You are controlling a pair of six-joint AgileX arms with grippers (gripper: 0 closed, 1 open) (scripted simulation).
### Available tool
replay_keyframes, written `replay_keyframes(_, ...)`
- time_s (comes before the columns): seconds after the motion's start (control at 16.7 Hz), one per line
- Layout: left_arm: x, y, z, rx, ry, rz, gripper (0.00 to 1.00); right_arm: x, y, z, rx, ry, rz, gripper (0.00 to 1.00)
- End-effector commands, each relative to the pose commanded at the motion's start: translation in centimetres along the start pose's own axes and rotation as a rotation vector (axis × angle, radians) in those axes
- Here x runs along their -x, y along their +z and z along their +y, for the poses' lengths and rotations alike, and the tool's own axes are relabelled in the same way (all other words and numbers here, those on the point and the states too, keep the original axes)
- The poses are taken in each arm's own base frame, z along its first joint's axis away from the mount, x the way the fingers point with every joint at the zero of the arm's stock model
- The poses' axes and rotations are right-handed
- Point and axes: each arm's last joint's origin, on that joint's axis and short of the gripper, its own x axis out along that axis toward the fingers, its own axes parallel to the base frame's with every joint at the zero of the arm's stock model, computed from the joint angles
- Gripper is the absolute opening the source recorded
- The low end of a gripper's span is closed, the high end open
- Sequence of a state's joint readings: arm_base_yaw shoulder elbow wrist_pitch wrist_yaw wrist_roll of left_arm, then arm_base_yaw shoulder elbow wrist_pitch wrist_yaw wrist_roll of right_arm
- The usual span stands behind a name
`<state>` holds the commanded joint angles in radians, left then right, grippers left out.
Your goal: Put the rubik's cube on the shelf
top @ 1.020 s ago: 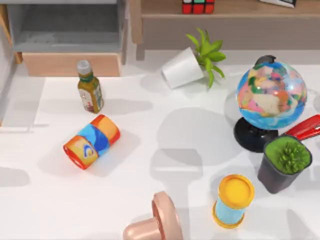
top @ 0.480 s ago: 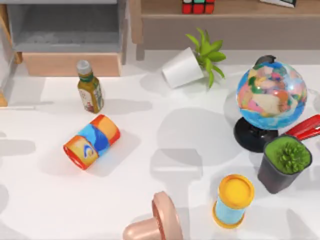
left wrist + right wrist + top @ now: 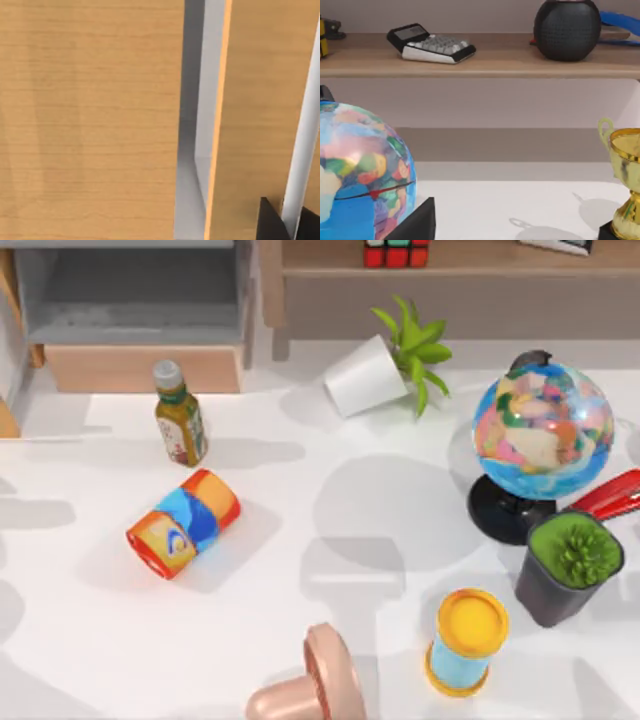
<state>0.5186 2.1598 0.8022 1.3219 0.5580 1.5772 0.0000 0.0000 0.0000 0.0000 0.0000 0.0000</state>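
**A:** Sweeping the white bench (image 3: 330, 540) from the top view's left: a grey compartment (image 3: 130, 290) with a pale wood base sits at the back left corner, and a green-labelled bottle (image 3: 180, 420) stands upright just in front of it.

**B:** And the red-orange-blue can (image 3: 184, 523)?

**A:** On its side, nearer the front than the bottle. In the middle at the back a white pot with a green plant (image 3: 385, 368) lies tipped over. At the front edge there is a pink rounded object (image 3: 315, 685), and beside it a blue cylinder with a yellow lid (image 3: 465, 642) stands upright.

**B:** Where is the rubik's cube (image 3: 396, 252)?

**A:** Up on the shelf (image 3: 480, 260), on the light-wood board at the back, red face showing, well apart from everything on the bench.

**B:** Right side?

**A:** The globe (image 3: 543, 430) on its black stand, a red stapler (image 3: 610, 498) just beside it, and a dark pot with a green plant (image 3: 570, 568) in front. The right wrist view adds a calculator (image 3: 431, 44) and a dark round speaker (image 3: 567, 29) on the shelf, plus a gold trophy (image 3: 625, 185) on the bench.

**B:** The tools, wide or narrow?

**A:** Cannot tell for either. The left wrist view faces wooden panels (image 3: 90, 120) close up.
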Motion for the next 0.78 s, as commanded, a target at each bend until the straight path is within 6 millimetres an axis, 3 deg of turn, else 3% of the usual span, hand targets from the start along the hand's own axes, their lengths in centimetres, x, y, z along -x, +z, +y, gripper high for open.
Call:
replay_keyframes(0.3,-4.2,0.1,0.2,-0.003,0.002,0.001,0.0,0.0,0.0,0.0,0.0,0.0,0.0,1.0)
replay_keyframes(0.6,-4.3,0.0,0.1,0.001,-0.003,0.003,0.0,0.0,0.0,0.0,0.0,0.0,0.0,1.0)
replay_keyframes(0.78,-6.0,0.0,0.0,0.003,-0.005,0.002,0.0,0.0,0.0,0.0,0.0,0.0,0.0,1.0)
